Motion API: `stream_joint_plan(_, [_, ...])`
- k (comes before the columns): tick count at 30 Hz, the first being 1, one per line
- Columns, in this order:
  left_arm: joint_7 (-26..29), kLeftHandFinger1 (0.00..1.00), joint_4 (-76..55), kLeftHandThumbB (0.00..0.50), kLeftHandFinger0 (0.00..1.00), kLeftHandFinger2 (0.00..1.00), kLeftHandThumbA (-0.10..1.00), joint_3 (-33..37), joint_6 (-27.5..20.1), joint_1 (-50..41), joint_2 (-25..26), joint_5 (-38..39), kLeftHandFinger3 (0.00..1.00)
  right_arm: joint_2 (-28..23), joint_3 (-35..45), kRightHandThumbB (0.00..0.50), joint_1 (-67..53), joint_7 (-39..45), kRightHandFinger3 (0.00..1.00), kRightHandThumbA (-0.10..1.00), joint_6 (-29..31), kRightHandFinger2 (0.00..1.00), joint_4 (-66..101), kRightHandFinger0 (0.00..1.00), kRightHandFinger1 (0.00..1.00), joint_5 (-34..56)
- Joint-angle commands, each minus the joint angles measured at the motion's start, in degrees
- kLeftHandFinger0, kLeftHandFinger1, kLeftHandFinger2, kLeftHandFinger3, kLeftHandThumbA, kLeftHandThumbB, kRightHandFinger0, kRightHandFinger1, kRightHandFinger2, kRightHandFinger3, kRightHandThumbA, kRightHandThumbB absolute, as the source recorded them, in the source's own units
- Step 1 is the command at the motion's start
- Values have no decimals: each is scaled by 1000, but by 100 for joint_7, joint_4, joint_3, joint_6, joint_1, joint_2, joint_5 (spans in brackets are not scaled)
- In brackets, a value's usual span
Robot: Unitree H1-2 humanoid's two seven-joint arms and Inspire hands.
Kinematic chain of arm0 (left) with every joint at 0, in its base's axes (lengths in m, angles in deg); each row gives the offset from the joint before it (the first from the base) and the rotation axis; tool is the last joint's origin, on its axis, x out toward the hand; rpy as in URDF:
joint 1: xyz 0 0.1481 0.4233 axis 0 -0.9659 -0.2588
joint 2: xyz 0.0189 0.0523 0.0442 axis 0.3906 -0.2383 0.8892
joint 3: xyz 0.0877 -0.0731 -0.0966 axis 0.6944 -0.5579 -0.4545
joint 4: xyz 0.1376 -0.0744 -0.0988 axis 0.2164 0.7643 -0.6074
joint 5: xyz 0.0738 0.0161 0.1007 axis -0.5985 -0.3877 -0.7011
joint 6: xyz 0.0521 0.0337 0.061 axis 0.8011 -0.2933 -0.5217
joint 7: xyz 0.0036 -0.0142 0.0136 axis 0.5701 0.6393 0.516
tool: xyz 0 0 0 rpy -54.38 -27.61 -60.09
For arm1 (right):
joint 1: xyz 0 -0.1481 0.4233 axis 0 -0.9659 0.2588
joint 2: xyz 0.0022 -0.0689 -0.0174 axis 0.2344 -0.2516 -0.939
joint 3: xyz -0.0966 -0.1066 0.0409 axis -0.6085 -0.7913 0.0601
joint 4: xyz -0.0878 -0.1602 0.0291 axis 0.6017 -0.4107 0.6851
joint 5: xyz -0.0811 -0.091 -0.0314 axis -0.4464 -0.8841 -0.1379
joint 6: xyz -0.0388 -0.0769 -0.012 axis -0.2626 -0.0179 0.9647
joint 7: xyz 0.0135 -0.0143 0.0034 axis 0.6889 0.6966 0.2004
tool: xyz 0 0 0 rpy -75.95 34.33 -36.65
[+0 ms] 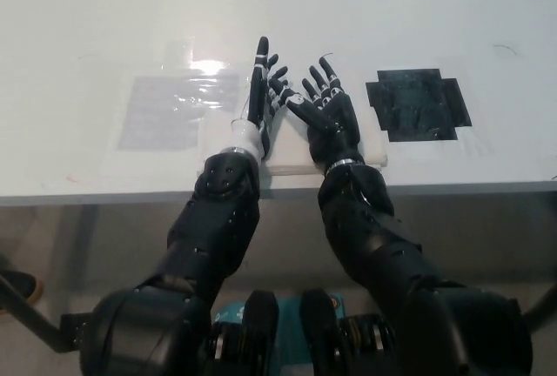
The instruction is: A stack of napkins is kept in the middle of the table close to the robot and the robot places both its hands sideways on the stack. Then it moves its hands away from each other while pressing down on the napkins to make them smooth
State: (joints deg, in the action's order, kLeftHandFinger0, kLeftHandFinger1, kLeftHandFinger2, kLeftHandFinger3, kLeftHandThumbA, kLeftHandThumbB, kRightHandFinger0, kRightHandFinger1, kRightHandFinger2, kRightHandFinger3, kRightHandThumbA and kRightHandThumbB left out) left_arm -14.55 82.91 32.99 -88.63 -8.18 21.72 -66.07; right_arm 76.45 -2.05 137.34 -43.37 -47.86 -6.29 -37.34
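White table (pixel 78 36), glossy under glare. Napkin stack (pixel 370 145) at near edge, centre, pale against surface. Left hand (pixel 259 89) on edge over stack, fingers straight, slightly apart, holding nothing. Right hand (pixel 326 110) just beside it, palm up, fingers spread. Clear plastic sheet (pixel 170 110) to left; black mat (pixel 419 103) to right.

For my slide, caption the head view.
Both robot hands, left and right, open over the napkin stack.

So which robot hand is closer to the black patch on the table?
The right hand. It is over the napkins, just left of the black patch. The left hand stands farther left.
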Motion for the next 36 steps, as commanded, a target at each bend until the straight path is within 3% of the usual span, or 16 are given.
stream_joint_plan(1, [14,1000,38,214,1000,1000,1000,-28,-55,-229,-41,-6,1000,-110,-120,158,-98,2,1000,1000,-9,1000,-88,1000,1000,-124])
stream_joint_plan(8, [-66,1000,-116,201,1000,1000,1000,-23,-46,-356,118,-20,1000,-215,-100,192,-225,49,1000,1000,-6,1000,-74,1000,1000,-35])
stream_joint_plan(13, [-154,1000,-253,226,1000,1000,1000,-127,-26,-356,362,75,1000,-407,-179,172,-274,57,1000,1000,101,1000,-46,1000,1000,-140])
stream_joint_plan(24, [-333,1000,-611,233,1000,1000,1000,-127,12,-326,805,49,1000,-681,-96,199,-273,280,1000,1000,113,1000,-1,1000,1000,-50])
stream_joint_plan(26, [-343,1000,-650,234,1000,1000,1000,-140,32,-341,840,68,1000,-698,-124,179,-306,235,1000,1000,97,1000,-15,1000,1000,-85])
stream_joint_plan(34, [-415,1000,-674,214,1000,1000,1000,-116,4,-313,1065,34,1000,-754,-85,184,-281,172,1000,1000,51,1000,-52,1000,1000,-49])
stream_joint_plan(36, [-457,1000,-747,218,1000,1000,1000,-112,-39,-351,1202,20,1000,-790,-97,148,-273,117,1000,1000,51,1000,-35,1000,1000,-71])
